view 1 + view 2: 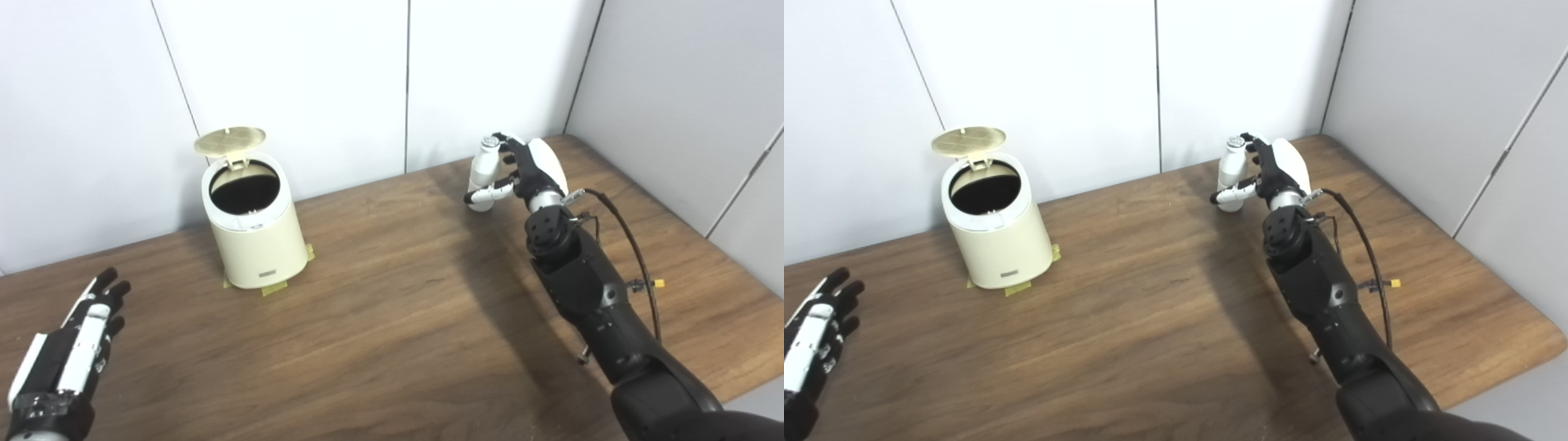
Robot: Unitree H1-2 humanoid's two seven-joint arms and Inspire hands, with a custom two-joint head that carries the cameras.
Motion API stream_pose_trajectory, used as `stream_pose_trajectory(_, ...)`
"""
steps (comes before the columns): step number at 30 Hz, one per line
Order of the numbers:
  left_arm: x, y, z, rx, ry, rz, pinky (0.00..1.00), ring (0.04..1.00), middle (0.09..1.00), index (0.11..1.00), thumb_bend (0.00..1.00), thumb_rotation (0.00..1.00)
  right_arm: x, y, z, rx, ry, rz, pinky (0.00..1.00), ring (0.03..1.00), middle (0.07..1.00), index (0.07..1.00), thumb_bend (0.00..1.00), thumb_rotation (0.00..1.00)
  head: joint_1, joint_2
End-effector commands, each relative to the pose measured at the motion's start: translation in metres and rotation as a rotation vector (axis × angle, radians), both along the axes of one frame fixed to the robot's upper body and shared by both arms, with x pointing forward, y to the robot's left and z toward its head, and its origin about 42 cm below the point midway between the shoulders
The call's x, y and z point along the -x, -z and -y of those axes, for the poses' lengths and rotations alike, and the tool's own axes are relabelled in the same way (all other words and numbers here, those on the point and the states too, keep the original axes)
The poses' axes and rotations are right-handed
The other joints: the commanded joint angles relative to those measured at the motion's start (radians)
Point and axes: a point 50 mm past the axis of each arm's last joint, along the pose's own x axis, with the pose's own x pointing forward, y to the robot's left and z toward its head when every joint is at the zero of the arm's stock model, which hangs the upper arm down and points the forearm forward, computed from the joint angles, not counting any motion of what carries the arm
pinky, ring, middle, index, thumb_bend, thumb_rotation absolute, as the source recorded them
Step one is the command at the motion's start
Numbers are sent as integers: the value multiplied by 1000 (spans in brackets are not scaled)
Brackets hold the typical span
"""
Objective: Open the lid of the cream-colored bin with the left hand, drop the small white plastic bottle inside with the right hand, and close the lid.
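The cream-colored bin [257, 236] stands at the back left of the table, its round lid [231, 141] flipped up and the dark inside showing. A small white plastic bottle [482, 168] with a silver cap stands upright at the back right. My right hand [528, 168] is wrapped around it, thumb across the front and fingers around the side just below the cap, and the bottle's base looks to be on or just above the wood. My left hand [82, 334] hovers low at the front left, fingers apart and empty, well away from the bin.
Yellow tape [274, 289] marks the bin's foot. White wall panels [367, 79] close off the back and right. The table's right edge [744, 269] runs diagonally beside my right forearm, which carries a loose cable [634, 251].
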Motion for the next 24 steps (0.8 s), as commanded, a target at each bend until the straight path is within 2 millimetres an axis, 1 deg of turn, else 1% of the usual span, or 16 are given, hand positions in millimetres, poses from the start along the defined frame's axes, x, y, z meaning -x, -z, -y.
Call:
stream_pose_trajectory(1, -3, -25, 0, -30, 3, 84, 1000, 974, 939, 999, 171, 815, -10, -25, -2, 34, -27, 108, 652, 786, 829, 833, 817, 106, 0, 1)
stream_pose_trajectory(6, -2, -26, 0, -42, 10, 77, 1000, 984, 944, 1000, 153, 853, -11, -21, -3, 21, -37, 124, 622, 759, 807, 816, 814, 116, 0, 3)
stream_pose_trajectory(10, -2, -25, 1, -33, 4, 71, 1000, 989, 946, 1000, 161, 857, -11, -20, -4, 26, -51, 132, 643, 764, 796, 811, 803, 124, 0, 5)
stream_pose_trajectory(14, -1, -27, 3, -33, 5, 69, 1000, 998, 943, 1000, 125, 856, -11, -23, -8, 25, -56, 137, 657, 764, 793, 808, 788, 119, 0, 6)
stream_pose_trajectory(18, -1, -27, 4, -18, 6, 57, 1000, 1000, 947, 1000, 114, 852, -12, -20, -7, 10, -54, 145, 677, 770, 799, 793, 783, 110, 3, 7)
stream_pose_trajectory(20, 0, -27, 4, -17, 4, 53, 1000, 1000, 948, 1000, 118, 851, -12, -18, -7, 1, -51, 162, 653, 742, 782, 773, 771, 86, 3, 7)
stream_pose_trajectory(22, 0, -27, 4, -18, 5, 53, 1000, 1000, 942, 1000, 110, 850, -13, -17, -6, -19, -32, 193, 568, 645, 703, 740, 770, 39, 3, 9)
stream_pose_trajectory(23, 0, -27, 4, -18, 6, 53, 1000, 1000, 937, 1000, 105, 851, -13, -16, -6, -28, -23, 205, 509, 573, 634, 702, 768, 16, 3, 9)
stream_pose_trajectory(24, 0, -27, 3, -20, 6, 51, 1000, 1000, 936, 1000, 103, 852, -13, -16, -7, -34, -5, 220, 489, 549, 610, 689, 767, 8, 3, 9)
